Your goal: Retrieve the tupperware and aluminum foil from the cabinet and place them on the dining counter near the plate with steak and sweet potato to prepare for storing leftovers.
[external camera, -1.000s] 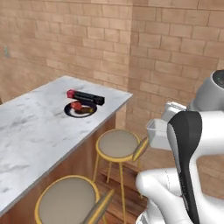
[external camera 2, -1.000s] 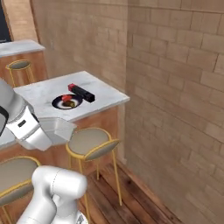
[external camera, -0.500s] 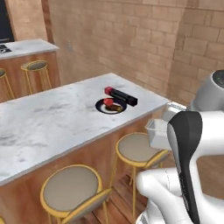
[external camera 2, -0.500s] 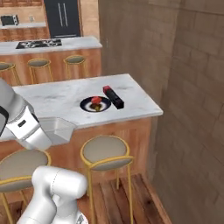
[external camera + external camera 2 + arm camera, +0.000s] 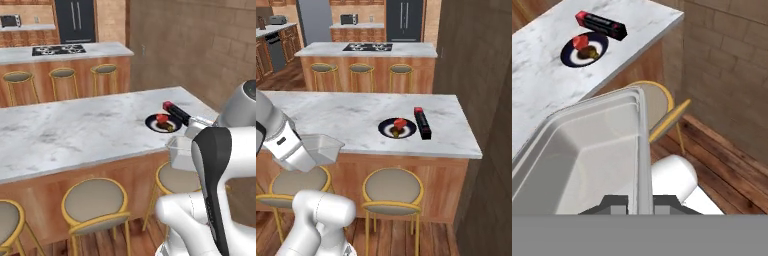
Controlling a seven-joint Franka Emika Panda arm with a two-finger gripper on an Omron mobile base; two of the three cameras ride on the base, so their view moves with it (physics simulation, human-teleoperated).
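**Ana:** Over the stools, short of the counter (image 5: 356, 117), the gripper (image 5: 640, 202) has its tips clamped on one wall of the tub (image 5: 587, 155). You can see the rim running up between them in the hand view.

**Ben:** And the foil?

**Ana:** The foil (image 5: 422, 122) already lies on the counter, just beside the plate (image 5: 397, 128) on its far side. So I judge only the tub is left to set down.

**Ben:** Where should it land?

**Ana:** Near the plate, on bare marble. The side of the plate toward the robot looks free in both base views, so I would aim there rather than squeeze in by the foil.

**Ben:** What matters on the way?

**Ana:** The tub (image 5: 181, 152) hangs off to one side of the grip, held by a single wall, so it may droop or swing. I would carry it slowly and keep it level. It also sits at about the slab's height right now, so I would raise it to clear the edge before moving inward.

**Ben:** And the release?

**Ana:** Lower until the base rests flat, then part the fingers and lift straight up so the rim is not dragged. Stay clear of the food on the plate.
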